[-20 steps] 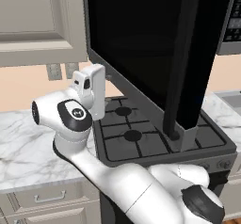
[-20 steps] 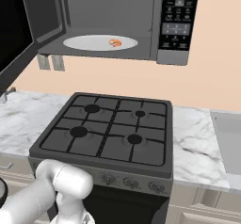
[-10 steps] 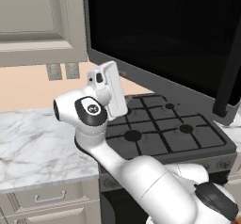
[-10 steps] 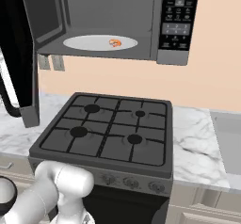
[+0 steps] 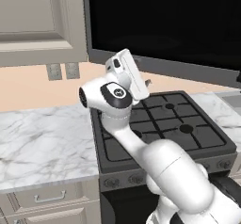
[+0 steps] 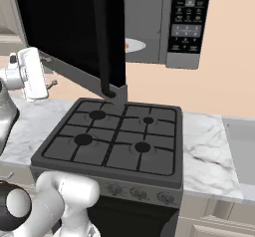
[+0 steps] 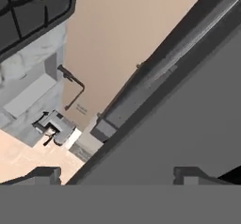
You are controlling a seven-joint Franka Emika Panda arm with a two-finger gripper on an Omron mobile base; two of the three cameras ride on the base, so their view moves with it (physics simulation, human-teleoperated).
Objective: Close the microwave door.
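- The microwave door (image 6: 69, 27), glossy black glass in a dark grey frame with a long black bar handle (image 6: 99, 37), stands part-open above the black gas stove (image 6: 117, 139)
- The microwave (image 6: 164, 24) sits at 12 o'clock, keypad at its right
- Marble tabletop (image 5: 44, 140) flanks the stove
- The hand (image 5: 147, 83) is raised beneath the door's lower edge; it is wide open, nothing visibly held
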